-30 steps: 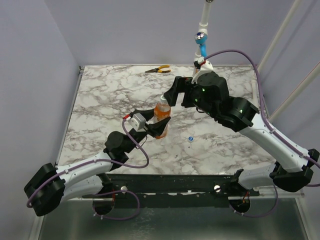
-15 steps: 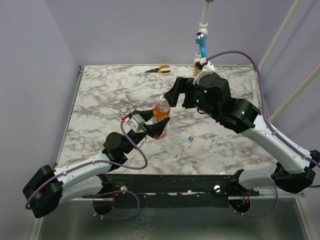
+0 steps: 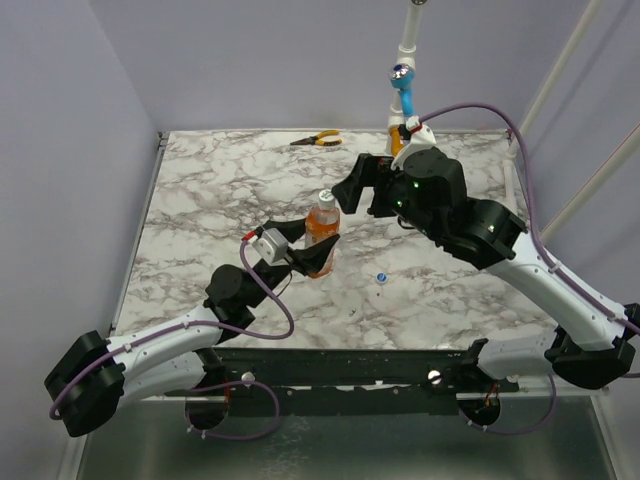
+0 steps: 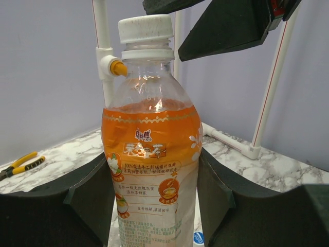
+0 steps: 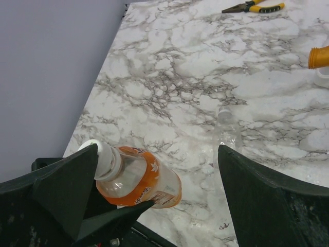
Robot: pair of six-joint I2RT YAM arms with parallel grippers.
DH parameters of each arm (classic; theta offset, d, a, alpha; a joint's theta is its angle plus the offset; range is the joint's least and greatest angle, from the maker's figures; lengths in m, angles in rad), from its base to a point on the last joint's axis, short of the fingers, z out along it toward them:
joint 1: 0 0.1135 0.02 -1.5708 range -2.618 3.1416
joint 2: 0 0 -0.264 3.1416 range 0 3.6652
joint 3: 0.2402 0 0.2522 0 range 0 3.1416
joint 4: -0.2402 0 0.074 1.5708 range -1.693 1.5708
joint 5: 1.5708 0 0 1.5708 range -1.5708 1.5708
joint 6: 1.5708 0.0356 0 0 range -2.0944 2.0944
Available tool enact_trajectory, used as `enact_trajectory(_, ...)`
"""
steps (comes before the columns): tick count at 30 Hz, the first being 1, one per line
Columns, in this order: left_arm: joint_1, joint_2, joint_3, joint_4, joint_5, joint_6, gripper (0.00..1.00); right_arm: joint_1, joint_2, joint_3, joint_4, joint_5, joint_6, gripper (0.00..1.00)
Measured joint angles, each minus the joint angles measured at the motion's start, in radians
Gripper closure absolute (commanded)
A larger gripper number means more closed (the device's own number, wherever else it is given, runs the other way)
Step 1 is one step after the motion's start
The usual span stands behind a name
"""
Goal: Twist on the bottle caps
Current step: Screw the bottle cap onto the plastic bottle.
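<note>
Near the middle of the marble table (image 3: pixel 200 200), upright in the left gripper (image 3: pixel 313 252): the bottle (image 3: pixel 320 224). Clamped low on its orange label between both fingers (image 4: pixel 87 198), jaws narrowed onto its sides, base well clear of the tabletop. On the neck, the whitish cap (image 4: pixel 145 30), sitting level; how far threaded down, not visible.

Just above that cap and to its right, the right gripper (image 3: pixel 355 198), spread as wide as possible and holding nothing. One finger to either side of the bottle top, seen from the right wrist; contact between the nearer finger and the cap, unclear.

Flat on the table, right of the bottle and slightly nearer, apart from both grippers: the blue cap (image 3: pixel 381 277).

At the far edge, left of centre, yellow-and-black-handled pliers (image 3: pixel 318 139). Right of centre, a white pipe (image 3: pixel 408 40) rising behind the table, with a blue valve handle (image 3: pixel 402 82) on it and an orange valve handle (image 5: pixel 320 56) lower down.
</note>
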Motion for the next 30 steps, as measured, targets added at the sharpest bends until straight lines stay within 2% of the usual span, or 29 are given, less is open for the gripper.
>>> enact_trajectory(11, 0.0, -0.002, 0.0, -0.001, 0.001, 0.0, 0.66, 0.0, -0.001, 0.005, -0.006, 0.011, 0.0, 0.01)
enact_trajectory(21, 0.0, -0.002, -0.008, -0.01, 0.011, -0.009, 0.66, 0.0, 0.024, 0.11, -0.003, 0.016, -0.044, 0.02)
enact_trajectory(25, 0.0, -0.002, -0.01, -0.036, 0.025, -0.011, 0.66, 0.0, 0.029, 0.116, 0.019, -0.045, -0.109, 0.1)
enact_trajectory(30, 0.0, -0.004, -0.01, -0.077, 0.051, -0.013, 0.66, 0.0, 0.083, 0.13, 0.018, -0.151, -0.187, 0.11)
